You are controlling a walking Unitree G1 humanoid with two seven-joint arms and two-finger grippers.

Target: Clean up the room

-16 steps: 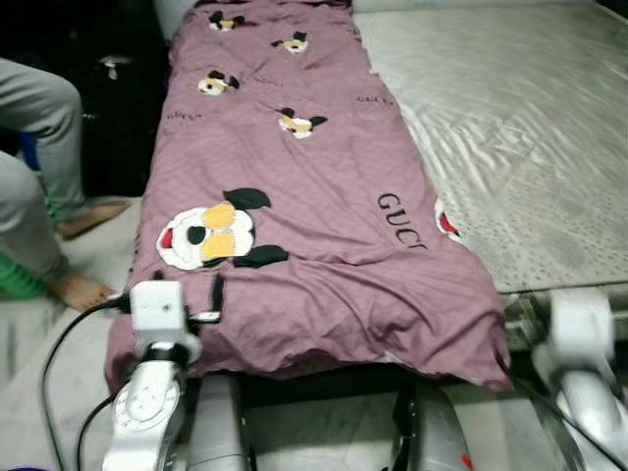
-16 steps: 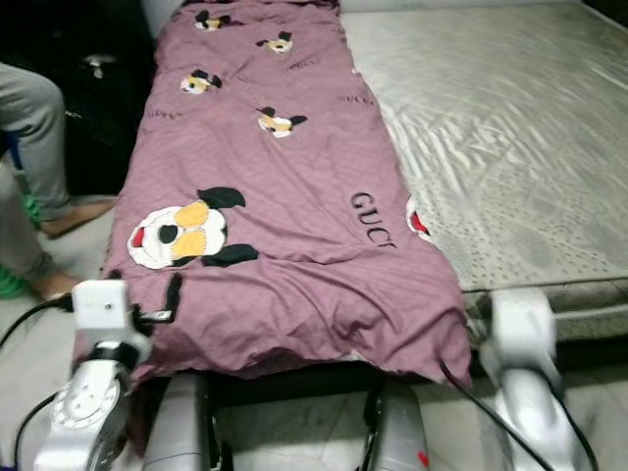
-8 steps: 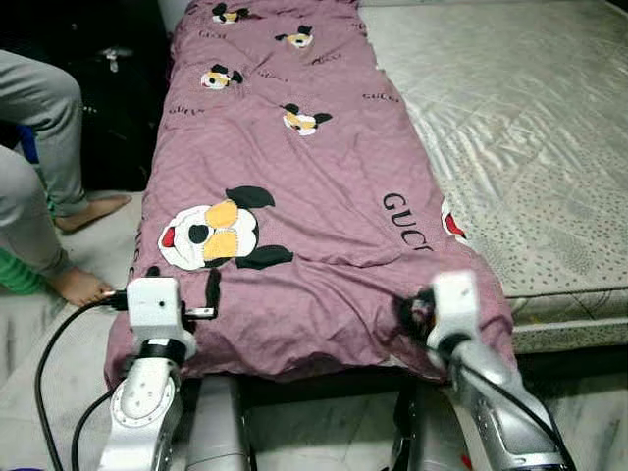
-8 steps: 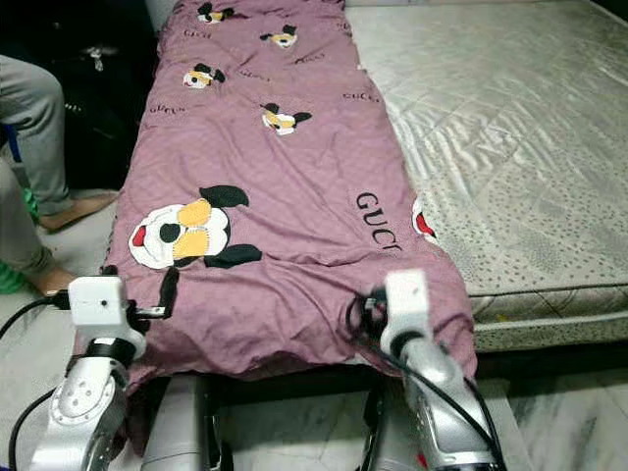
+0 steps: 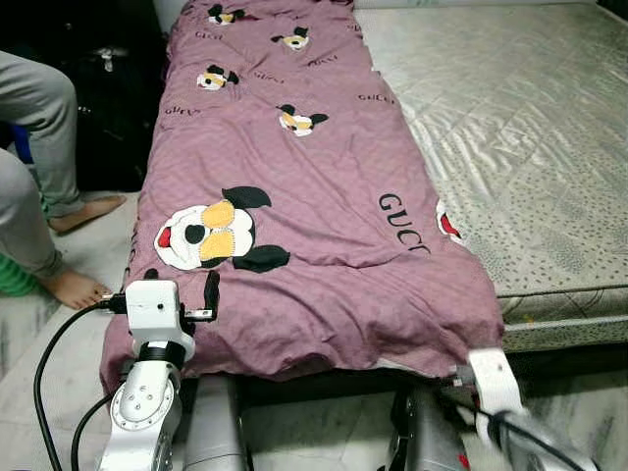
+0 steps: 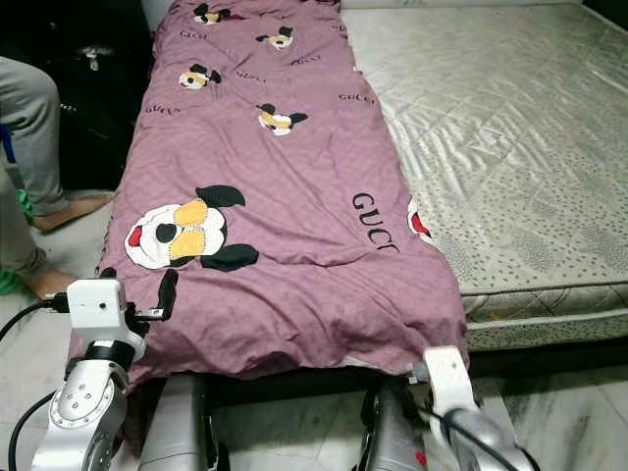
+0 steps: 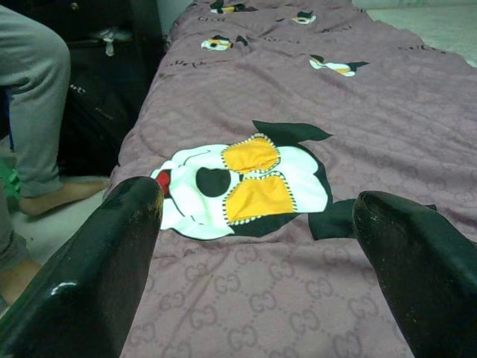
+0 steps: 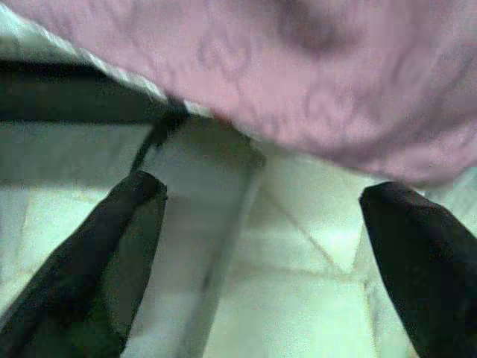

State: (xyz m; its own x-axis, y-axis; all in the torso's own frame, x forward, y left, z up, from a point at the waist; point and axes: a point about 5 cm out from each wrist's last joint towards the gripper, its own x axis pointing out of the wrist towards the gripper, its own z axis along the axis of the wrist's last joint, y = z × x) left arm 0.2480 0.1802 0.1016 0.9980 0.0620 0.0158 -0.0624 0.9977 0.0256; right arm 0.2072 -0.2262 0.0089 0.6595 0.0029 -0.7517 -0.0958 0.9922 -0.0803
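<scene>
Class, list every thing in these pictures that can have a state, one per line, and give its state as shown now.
Purple quilt: spread lengthwise along the bed's left side, near edge hanging over the foot.
Mattress: uncovered on the right.
Left gripper: open, above the quilt's near corner.
Right gripper: open, below the quilt's hanging edge, holding nothing.
Person: seated beside the bed, barefoot.

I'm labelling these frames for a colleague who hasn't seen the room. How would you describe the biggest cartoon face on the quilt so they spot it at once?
Start at the bed: a mauve quilt covers its left strip. Near the quilt's foot end, just beyond the left claw, lies the big face. It is white with yellow patches, black ears and a red tongue, far larger than the small faces further up.
</scene>
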